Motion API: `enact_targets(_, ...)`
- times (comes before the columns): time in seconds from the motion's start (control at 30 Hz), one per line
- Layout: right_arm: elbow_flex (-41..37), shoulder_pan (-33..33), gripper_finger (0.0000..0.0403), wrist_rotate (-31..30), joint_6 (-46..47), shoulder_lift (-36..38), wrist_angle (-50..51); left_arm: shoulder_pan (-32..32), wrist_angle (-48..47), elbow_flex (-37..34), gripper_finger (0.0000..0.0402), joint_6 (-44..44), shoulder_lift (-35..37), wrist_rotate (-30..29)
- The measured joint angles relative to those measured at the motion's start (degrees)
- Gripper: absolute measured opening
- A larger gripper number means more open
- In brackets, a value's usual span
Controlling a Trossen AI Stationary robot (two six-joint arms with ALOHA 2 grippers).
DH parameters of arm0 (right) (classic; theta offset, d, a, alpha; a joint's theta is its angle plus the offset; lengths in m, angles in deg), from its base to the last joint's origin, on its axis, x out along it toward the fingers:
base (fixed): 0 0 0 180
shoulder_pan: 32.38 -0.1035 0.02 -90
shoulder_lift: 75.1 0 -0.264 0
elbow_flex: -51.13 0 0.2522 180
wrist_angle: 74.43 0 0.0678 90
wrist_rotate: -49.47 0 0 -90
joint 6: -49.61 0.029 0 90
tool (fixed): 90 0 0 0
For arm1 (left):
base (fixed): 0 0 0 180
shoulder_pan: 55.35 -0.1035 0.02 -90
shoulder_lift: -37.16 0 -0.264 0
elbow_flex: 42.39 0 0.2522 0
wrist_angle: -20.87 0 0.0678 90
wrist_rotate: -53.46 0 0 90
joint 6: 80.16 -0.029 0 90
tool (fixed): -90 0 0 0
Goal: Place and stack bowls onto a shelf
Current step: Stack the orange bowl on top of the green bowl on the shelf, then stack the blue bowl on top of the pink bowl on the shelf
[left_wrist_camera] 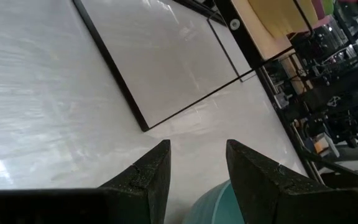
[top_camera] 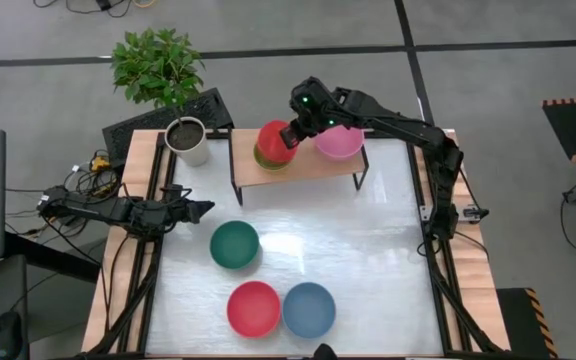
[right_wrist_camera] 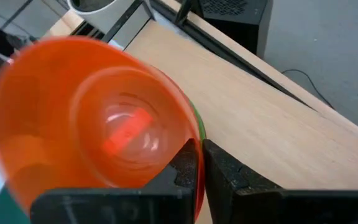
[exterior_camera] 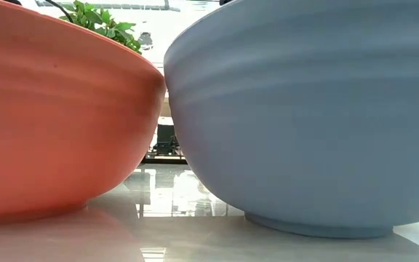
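Note:
My right gripper (top_camera: 290,135) is over the left end of the light-wood shelf (top_camera: 313,165), shut on a small red bowl (top_camera: 274,138). This bowl sits over a green and yellowish stack (top_camera: 267,160) on the shelf. A pink bowl (top_camera: 339,141) rests on the shelf's right part. On the table stand a dark green bowl (top_camera: 234,245), a larger red bowl (top_camera: 254,308) and a blue bowl (top_camera: 309,309). My left gripper (top_camera: 200,210) waits open at the table's left edge, pointing toward the dark green bowl (left_wrist_camera: 211,205). My right gripper pinches the small red bowl's rim (right_wrist_camera: 190,138) between its two fingers, one finger (right_wrist_camera: 182,163) on the inner side and the other (right_wrist_camera: 225,168) outside. The bowl is tilted, its opening facing the wrist camera, above a green rim (right_wrist_camera: 196,118). Whether it touches that rim, I cannot tell.
A white plant pot (top_camera: 188,141) with a leafy plant stands at the far left corner beside the shelf. The larger red bowl (exterior_camera: 57,116) and blue bowl (exterior_camera: 311,116) fill the low view at the near edge. Bare tabletop (top_camera: 368,240) lies between the shelf and these bowls.

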Motion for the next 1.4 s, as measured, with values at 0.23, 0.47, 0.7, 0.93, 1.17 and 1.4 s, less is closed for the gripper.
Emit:
enact_targets(0.23, 0.00, -0.06, 0.0089, 0.57, -1.46, 0.02, -0.38, 0.02, 0.00, 0.00, 0.0140, 0.00, 0.00, -0.18)
enact_targets(0.47, 0.00, 0.38, 0.0149, 0.52, -1.33, 0.02, -3.57, 0.00, 0.02, 0.00, 0.0140, 0.00, 0.00, -0.44)
enact_targets(0.7, 0.02, -0.14, 0.0145, 1.02, -1.71, 2.93, -9.50, 0.01, 0.02, 0.00, 0.0140, -0.02, 0.01, -0.45)
enact_targets(0.93, -0.07, -1.53, 0.0124, 3.98, -1.85, 7.44, -7.09, 0.00, 0.02, 0.00, 0.0140, -0.02, 0.00, -1.14)
enact_targets(1.17, 0.02, -4.82, 0.0123, 5.85, -1.94, 16.33, 2.47, 0.00, 0.04, -0.02, 0.0140, -0.02, 0.00, -1.25)
enact_targets(1.4, 0.02, -12.25, 0.0123, 1.02, 1.19, 25.50, 17.90, 0.00, -0.07, -0.02, 0.0140, -0.02, 0.00, -1.81)
